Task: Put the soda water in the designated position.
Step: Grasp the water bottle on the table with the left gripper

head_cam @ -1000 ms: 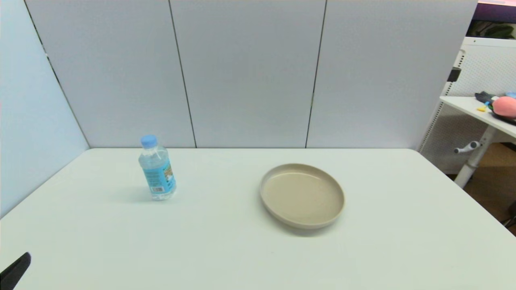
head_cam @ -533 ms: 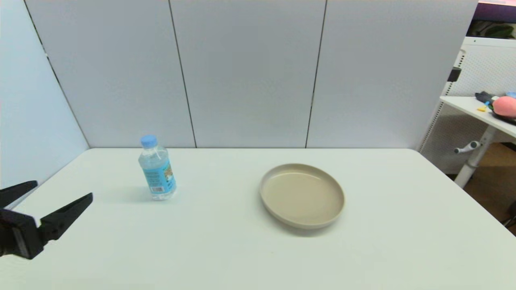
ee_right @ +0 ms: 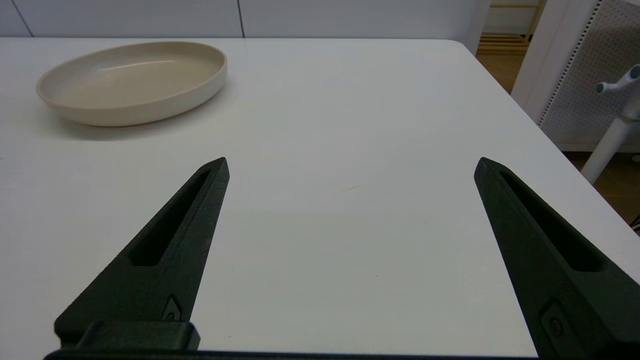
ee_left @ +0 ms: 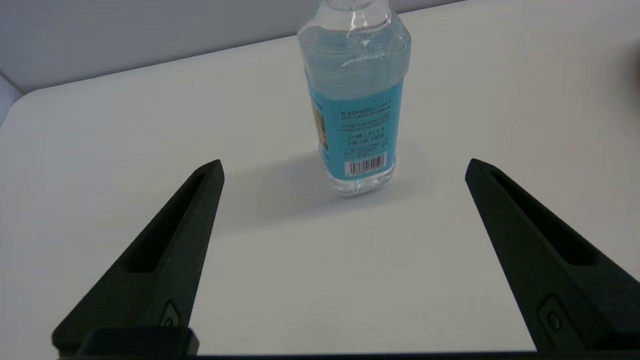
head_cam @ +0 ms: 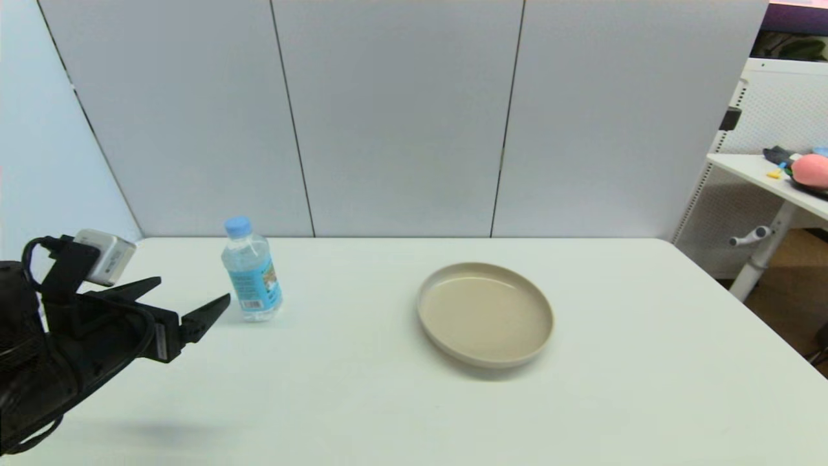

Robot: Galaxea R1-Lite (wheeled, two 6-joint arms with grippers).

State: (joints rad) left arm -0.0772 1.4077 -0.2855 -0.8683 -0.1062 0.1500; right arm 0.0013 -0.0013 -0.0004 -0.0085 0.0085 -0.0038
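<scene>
The soda water (head_cam: 251, 272) stands upright at the table's back left, a small clear bottle with a light-blue cap and a sky-blue barcode label; the left wrist view shows the bottle (ee_left: 356, 105) ahead of the fingers. My left gripper (head_cam: 193, 299) is open just left of it, fingertips short of the bottle and touching nothing. A beige round plate (head_cam: 485, 314) lies near the table's middle, empty, and its rim (ee_right: 132, 80) also shows in the right wrist view. My right gripper (ee_right: 350, 165) is open over bare table near the right front, out of the head view.
Grey partition panels close off the table's back and left side. To the right, past the table's edge, stands a white side table (head_cam: 770, 178) carrying a pink object, with a pegboard behind it.
My left arm has come in from the lower left, lowering and moving right toward the bottle. Bottle and plate have not moved.
</scene>
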